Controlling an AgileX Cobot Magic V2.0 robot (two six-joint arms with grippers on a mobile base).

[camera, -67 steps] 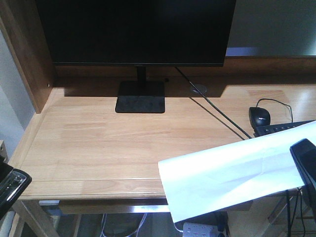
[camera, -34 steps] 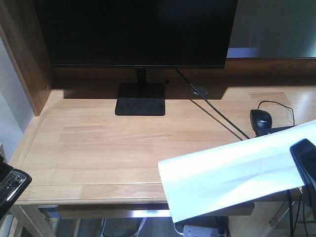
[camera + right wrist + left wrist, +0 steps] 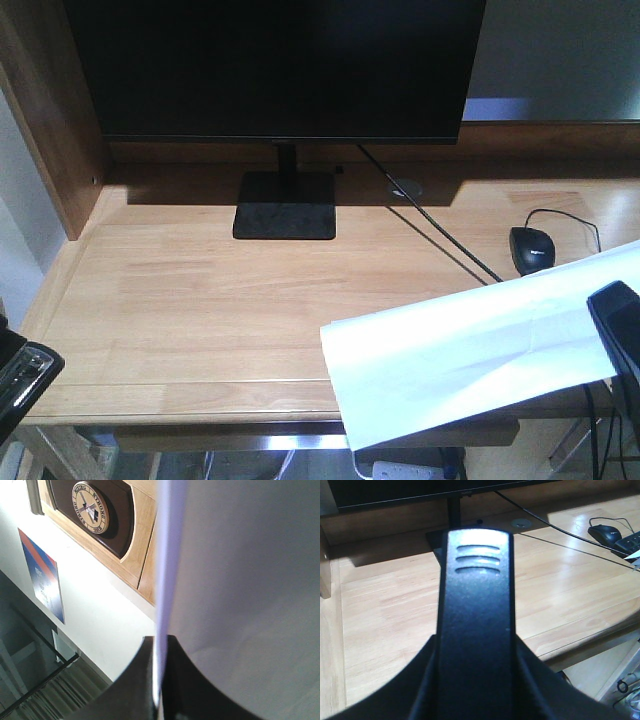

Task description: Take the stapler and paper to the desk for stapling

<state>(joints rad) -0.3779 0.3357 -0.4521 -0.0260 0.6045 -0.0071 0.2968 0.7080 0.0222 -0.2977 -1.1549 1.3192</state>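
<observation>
The stapler (image 3: 476,595) is clasped in the left gripper (image 3: 475,690). In the left wrist view its black top with three moulded ridges is seen end-on, flanked on both sides by the gripper's dark fingers. It is held in the air off the front edge of the table (image 3: 200,300), to the front-left of the monitor stand (image 3: 285,205). No part of the stapler is seen to touch the wood.

The paper (image 3: 470,350) is pinched by the right gripper (image 3: 157,680). In the right wrist view the sheet is seen edge-on, caught between two dark fingers. From the front camera the white sheet is seen spread out to the front-right of the monitor stand, tilted so that its right side is higher. Its upper part is laid across the view of the table's front-right corner, and its lower left corner is seen below the table's front edge. Whether the sheet touches the table cannot be told.

The monitor (image 3: 275,65) is carried on the stand at the back of the table, its screen dark. A black mouse (image 3: 531,248) is placed to the right of the stand, just behind the paper's upper edge. A black cable (image 3: 430,225) is run diagonally from behind the monitor towards the paper. A round grommet (image 3: 405,186) is set in the wood just right of the stand.
</observation>
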